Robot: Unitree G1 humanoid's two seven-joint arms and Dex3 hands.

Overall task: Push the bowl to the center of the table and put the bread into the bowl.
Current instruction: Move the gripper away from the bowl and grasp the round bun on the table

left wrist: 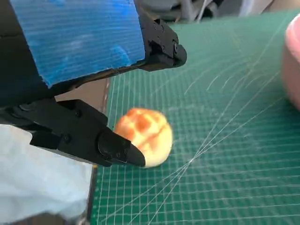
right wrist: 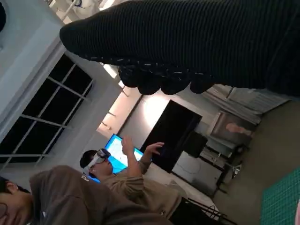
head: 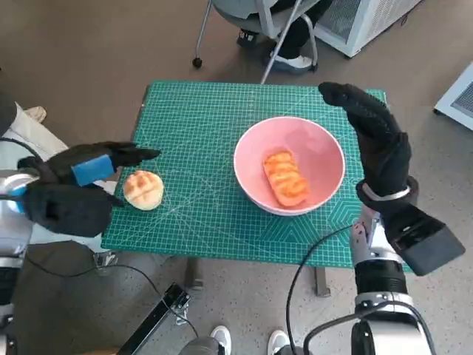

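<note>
A pink bowl [head: 325, 148] sits right of the middle of the green cutting mat [head: 199, 126], with a long glazed bread [head: 285, 177] inside it. A round bun [head: 143, 189] lies near the mat's left front edge; the left wrist view shows the bun [left wrist: 145, 133] just beyond the black fingertips [left wrist: 117, 149]. My left hand [head: 81, 185] hovers open just left of the bun, fingers not yet around it. My right hand [head: 377, 133] stands upright, open, beside the bowl's right rim. The bowl's edge [left wrist: 291, 65] shows in the left wrist view.
A chair [head: 259, 22] and a person's feet stand beyond the table's far edge. A white cabinet [head: 362, 18] is at the back right. Cables hang below the table's front. Two people [right wrist: 93, 187] appear in the right wrist view.
</note>
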